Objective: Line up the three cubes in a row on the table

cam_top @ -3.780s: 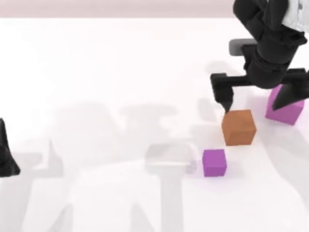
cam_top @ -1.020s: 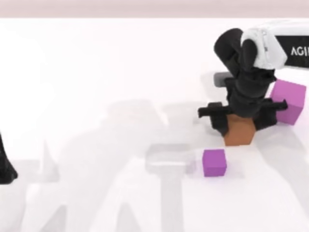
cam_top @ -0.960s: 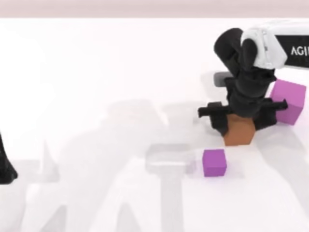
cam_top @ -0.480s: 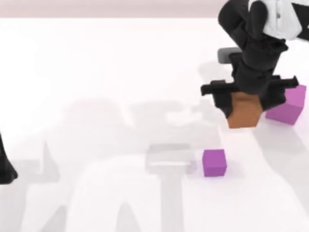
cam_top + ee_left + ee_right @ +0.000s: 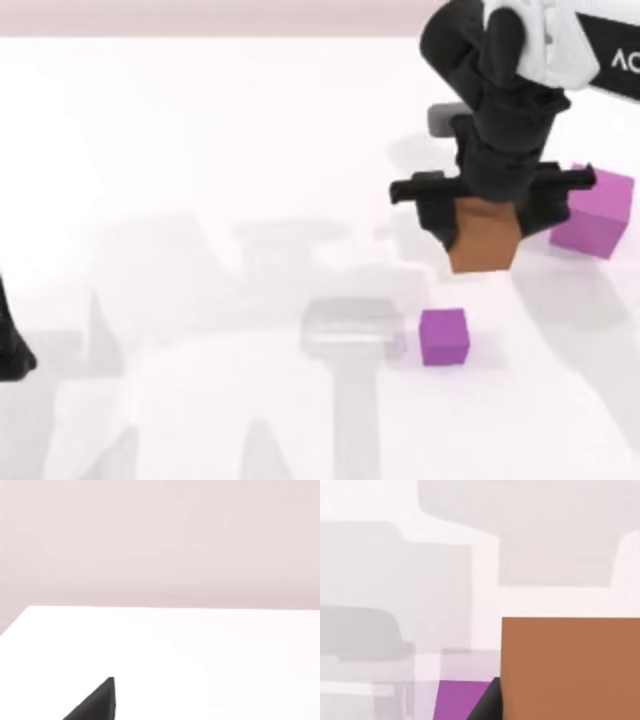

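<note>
Brown-orange cube (image 5: 484, 240) clamped in right gripper (image 5: 487, 205), between small purple cube (image 5: 444, 336) and larger purple cube (image 5: 597, 213); left gripper (image 5: 10, 345) parked, finger state indiscernible.

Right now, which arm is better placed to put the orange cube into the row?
The right arm. Its pincer is shut on the brown-orange cube, held above the table near both purple cubes. The left arm is parked at the table's far left edge.

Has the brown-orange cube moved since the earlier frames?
Yes. The brown-orange cube, held in the right tool, has risen and shifted toward the table's left, closer to the unmoved small magenta cube.
</note>
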